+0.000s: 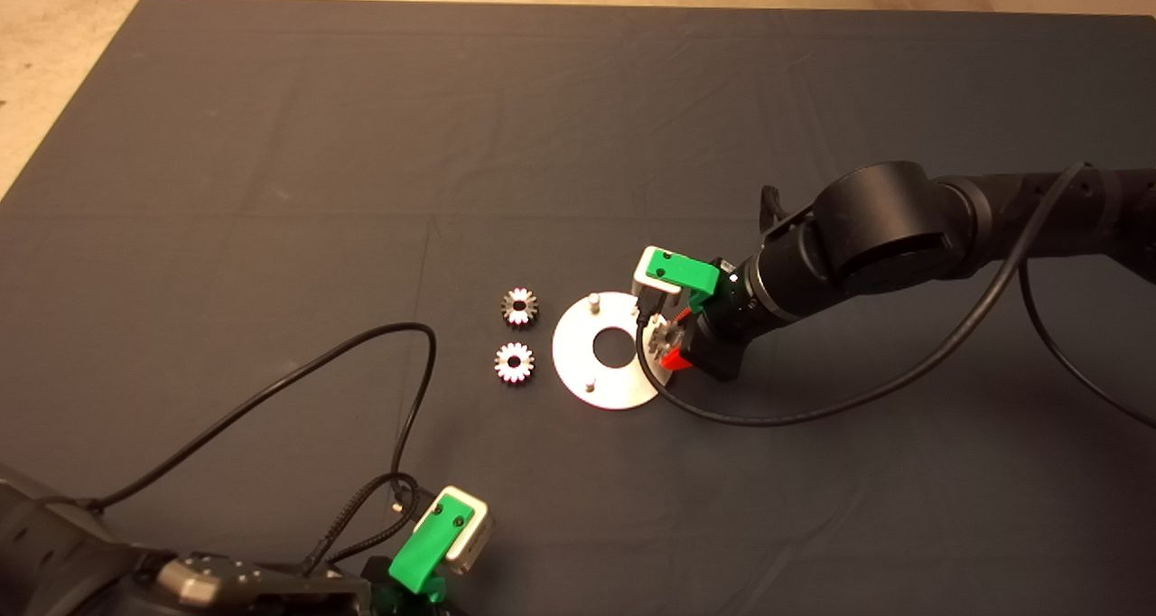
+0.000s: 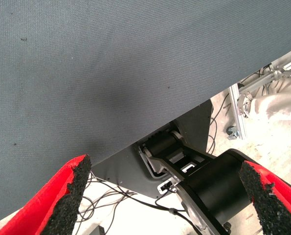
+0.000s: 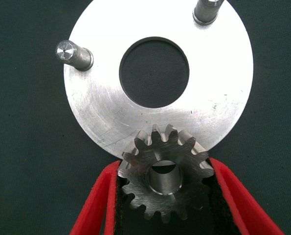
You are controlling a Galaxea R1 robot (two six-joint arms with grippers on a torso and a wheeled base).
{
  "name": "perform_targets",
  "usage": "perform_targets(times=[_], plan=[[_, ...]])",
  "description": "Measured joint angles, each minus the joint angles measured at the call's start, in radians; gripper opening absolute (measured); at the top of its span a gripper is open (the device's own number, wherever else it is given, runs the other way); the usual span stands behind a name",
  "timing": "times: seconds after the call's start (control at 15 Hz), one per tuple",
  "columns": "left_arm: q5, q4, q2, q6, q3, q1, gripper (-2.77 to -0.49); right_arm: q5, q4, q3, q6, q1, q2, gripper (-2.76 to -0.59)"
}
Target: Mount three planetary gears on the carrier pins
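the right gripper (image 3: 164, 205) is reaching in over the near-right edge of the round plate (image 1: 578, 363), its red fingers (image 3: 94, 205) clamping a gear (image 3: 166, 175) by the teeth on opposite sides. holding it by the rim like that is leaving the middle hole free, and through that hole the wrist camera is showing a silvery pin top sitting slightly off to one side, so i judge the gear is being lined up over the third pin, or is just starting down it, rather than being fully seated. i cannot tell whether the gear is touching the plate yet.

the other two pins (image 3: 74, 53) are standing bare on the plate, one toward the far side and one toward the near side in the overhead view. two more gears (image 1: 519, 307) are lying flat on the dark mat (image 1: 271, 146) just beside the plate's left edge, one behind the other (image 1: 514, 362), close enough to be fetched quickly but clear of the plate.

the left gripper (image 2: 167, 196) is waiting at the lower edge of the mat, well away from the work, its fingers spread wide with nothing between them. none of the three gears looks finished, so the task seems to be at its first fitting; the hole probably needs nudging to centre on the pin before pressing down.
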Motion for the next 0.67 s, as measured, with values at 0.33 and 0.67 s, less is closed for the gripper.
perform_targets(times=[0.33, 0.67], plan=[[0.0, 0.0, 0.0, 0.0, 0.0, 0.0, -1.08, -0.017, -0.001, -0.002, -0.018, 0.0, 0.0, -2.41], [0.0, 0.0, 0.0, 0.0, 0.0, 0.0, -1.08, -0.018, -0.001, -0.002, -0.025, 0.0, -0.003, -2.41]])
